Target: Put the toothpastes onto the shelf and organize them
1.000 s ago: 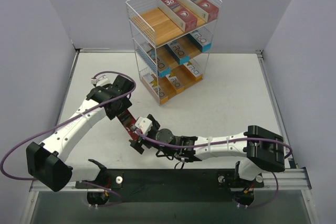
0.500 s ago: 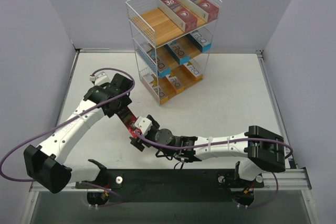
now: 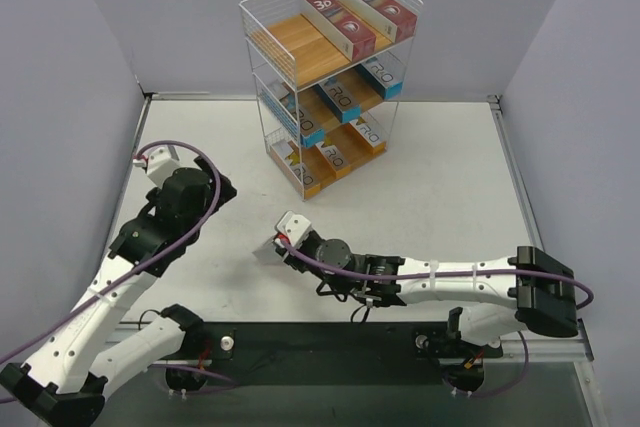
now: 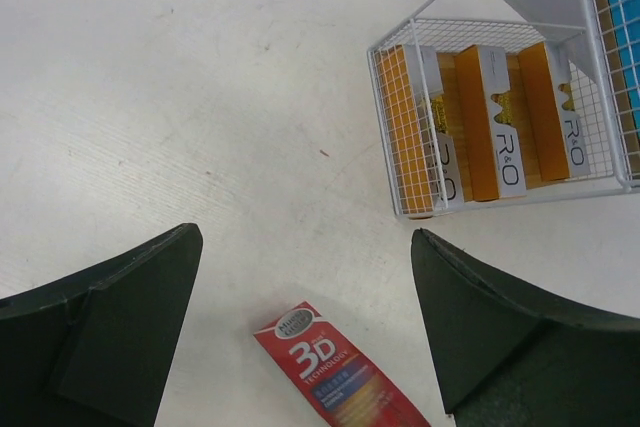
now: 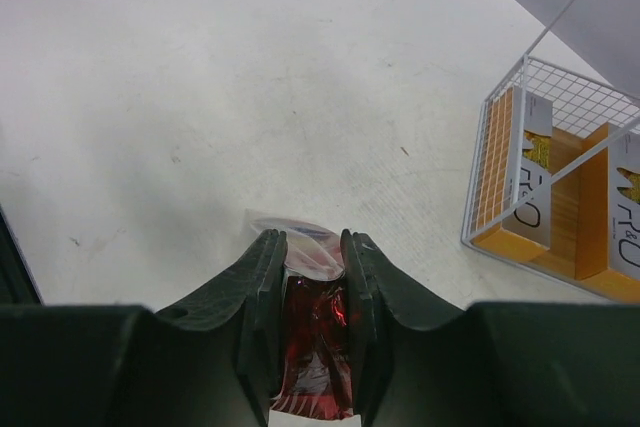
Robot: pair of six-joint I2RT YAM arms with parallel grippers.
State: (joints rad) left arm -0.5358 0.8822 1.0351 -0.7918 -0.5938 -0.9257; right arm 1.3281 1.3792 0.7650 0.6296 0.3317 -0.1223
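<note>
My right gripper (image 5: 311,242) is shut on a red toothpaste carton (image 5: 315,347) marked "3D"; the carton's end (image 4: 330,367) also shows low in the left wrist view. From above, the right gripper (image 3: 280,243) sits mid-table and hides most of that carton. My left gripper (image 4: 305,237) stands wide open with nothing between its fingers, raised on the left (image 3: 215,192). The shelf (image 3: 300,47) stands at the back. Two red toothpastes (image 3: 340,22) lie on its top board, teal ones (image 3: 335,97) on the middle, orange ones (image 3: 330,159) on the bottom.
The shelf's bottom corner with orange cartons (image 4: 480,122) lies ahead and to the right of both grippers, also in the right wrist view (image 5: 530,187). Grey walls enclose the white table (image 3: 430,187) on the left, back and right.
My left gripper opened, let go of the red carton and rose. My right gripper closed on that carton and shifted slightly right.
</note>
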